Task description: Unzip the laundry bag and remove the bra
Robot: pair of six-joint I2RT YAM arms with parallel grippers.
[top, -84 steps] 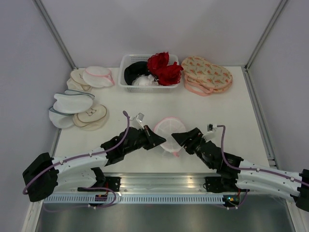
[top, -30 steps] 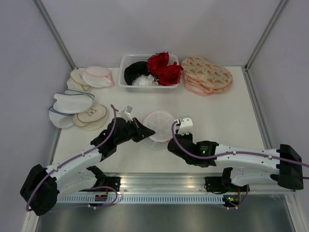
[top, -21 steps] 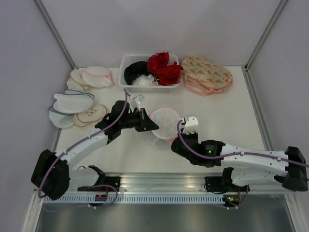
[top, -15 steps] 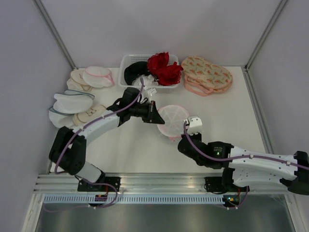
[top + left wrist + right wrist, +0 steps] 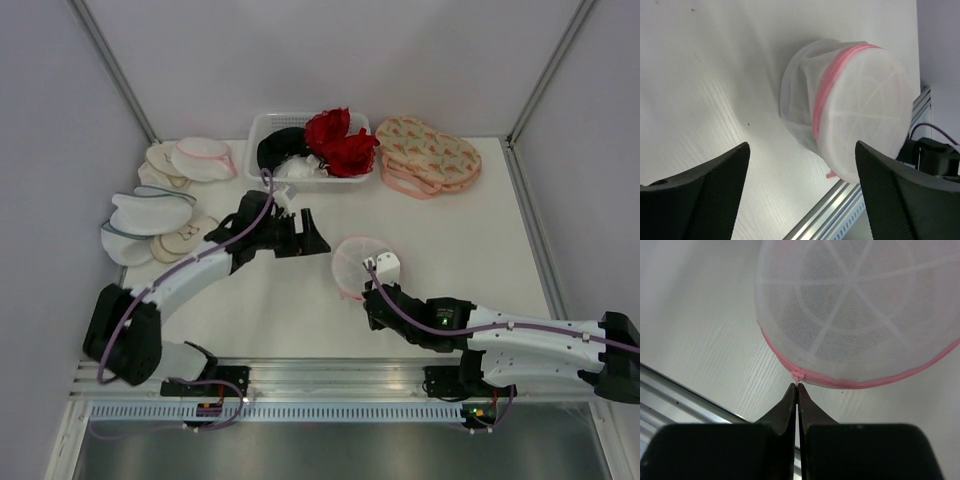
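The laundry bag (image 5: 352,262), a white mesh dome with pink zipper trim, hangs tipped above the table from my right gripper. My right gripper (image 5: 796,390) is shut on the small pink zipper pull (image 5: 797,375) at the bag's near edge, with the dome (image 5: 860,305) filling the view above it. In the top view the right gripper (image 5: 366,296) sits just in front of the bag. My left gripper (image 5: 315,232) is open and empty, a short way left of the bag. From its wrist view the bag (image 5: 855,110) lies ahead of the spread fingers (image 5: 705,200). The bra is hidden.
A white basket (image 5: 300,182) with black, red and white garments stands at the back. Floral pouches (image 5: 430,155) lie to its right. White blue-trimmed pouches (image 5: 150,213), beige ones (image 5: 190,240) and a pink-trimmed one (image 5: 205,158) lie on the left. A metal rail (image 5: 330,375) runs along the near edge.
My left gripper let go of the bag, opened wide and drew back to the left. The bag dropped toward the near right, with the right gripper now pinching its zipper pull.
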